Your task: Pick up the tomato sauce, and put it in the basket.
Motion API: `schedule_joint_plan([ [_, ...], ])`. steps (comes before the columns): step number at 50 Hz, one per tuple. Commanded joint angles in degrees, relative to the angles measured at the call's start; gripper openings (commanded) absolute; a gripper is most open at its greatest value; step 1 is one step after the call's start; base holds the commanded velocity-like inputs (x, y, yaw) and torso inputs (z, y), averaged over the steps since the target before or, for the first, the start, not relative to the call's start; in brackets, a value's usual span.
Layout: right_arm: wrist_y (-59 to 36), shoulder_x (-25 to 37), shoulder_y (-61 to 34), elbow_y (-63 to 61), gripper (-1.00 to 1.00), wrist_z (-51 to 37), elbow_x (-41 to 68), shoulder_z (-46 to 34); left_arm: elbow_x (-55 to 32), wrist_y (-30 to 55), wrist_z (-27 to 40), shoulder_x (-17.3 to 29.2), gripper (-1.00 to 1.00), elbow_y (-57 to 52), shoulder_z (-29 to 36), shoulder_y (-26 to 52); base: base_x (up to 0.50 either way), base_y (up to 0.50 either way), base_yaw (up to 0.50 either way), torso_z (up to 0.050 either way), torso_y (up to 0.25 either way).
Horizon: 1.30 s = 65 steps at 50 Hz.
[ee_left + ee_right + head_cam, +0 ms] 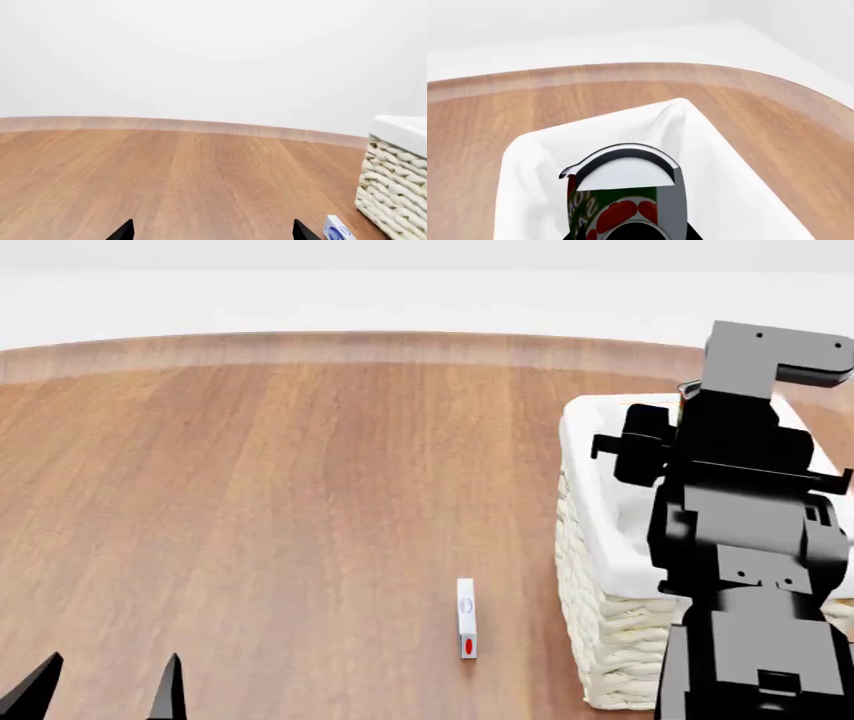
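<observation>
While one tomato sauce can (620, 200) shows close up in the right wrist view, with its red and green label and pale top, it hangs above the white-lined inside of the single basket (720, 165), pinched by the right gripper (627, 227), whose dark parts frame the tin from below and beside. From the head camera the right arm (741, 530) rises black and blocky over the basket (594, 540), hiding the can and the gripper's own tips. One basket is all there is: cream woven wicker with white cloth folded over its rim, and its corner also appears in the left wrist view (397, 175). One small white box (466, 618) with a red mark and a blue emblem lies flat on the tabletop near the basket's wicker side but apart from it; its end peeks into the left wrist view (337, 231) as well. Two dark fingertips of the left gripper (100, 690) stand spread apart, low over bare wood with nothing between them. Warm brown planks make up the round-edged wooden table (267, 490), trimmed with a lighter band at its edge, and beyond it the room is plain white.
</observation>
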<state>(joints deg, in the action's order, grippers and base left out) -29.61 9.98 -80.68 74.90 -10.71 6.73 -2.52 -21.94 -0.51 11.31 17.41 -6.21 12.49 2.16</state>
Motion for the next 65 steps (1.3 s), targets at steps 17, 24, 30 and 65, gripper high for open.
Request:
schedule_joint_plan([
  [17,-4.31,0.33,1.87,0.07,-1.0,2.23,-6.25,2.32,-0.44,-0.9,0.03,0.23,1.0,1.11,0.18,-0.05,0.0,0.0,0.0,0.0,0.0],
  [24,-4.63,0.37,1.94,0.07,1.0,2.05,-6.57,2.32,-0.32,-1.37,-0.03,0.12,1.0,1.82,0.34,0.07,0.0,0.0,0.0,0.0,0.0],
  [30,-4.87,0.37,1.5,0.07,1.0,1.73,-6.49,2.71,-0.67,-1.21,0.11,0.4,1.0,1.63,0.16,0.01,0.0,0.0,0.0,0.0,0.0],
  [65,-18.43,-6.95,31.46,-66.82,1.0,1.67,-7.7,-2.59,-0.91,-1.96,0.62,0.77,1.0,1.82,0.49,-0.43,0.0,0.0,0.0,0.0,0.0],
])
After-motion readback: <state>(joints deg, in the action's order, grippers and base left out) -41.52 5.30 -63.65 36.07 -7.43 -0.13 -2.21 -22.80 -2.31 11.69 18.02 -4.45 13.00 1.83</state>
